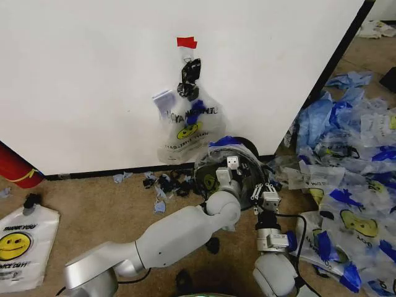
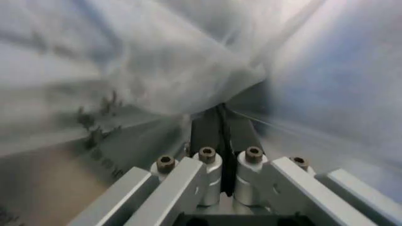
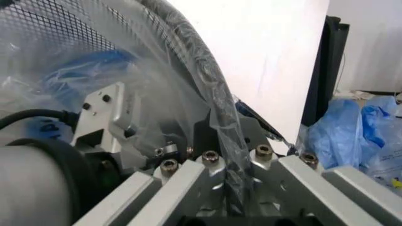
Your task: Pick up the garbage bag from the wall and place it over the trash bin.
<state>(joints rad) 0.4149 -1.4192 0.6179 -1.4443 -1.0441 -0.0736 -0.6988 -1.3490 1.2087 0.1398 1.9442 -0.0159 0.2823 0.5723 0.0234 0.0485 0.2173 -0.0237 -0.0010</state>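
Left hand [image 2: 221, 141] pressed closed, deep among clear plastic film inside trash bin [image 1: 249, 148]; right hand [image 3: 227, 155] clamped on bin's film-draped rim; garbage bag [image 1: 189, 127] above both hands, hanging on wall [image 1: 93, 74].

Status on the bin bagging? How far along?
Done: a bag lies over the bin's rim. In hand: left gripper shut on film inside the bin; right gripper pinches bag at the rim. Left: release. Another bag hangs on the wall.
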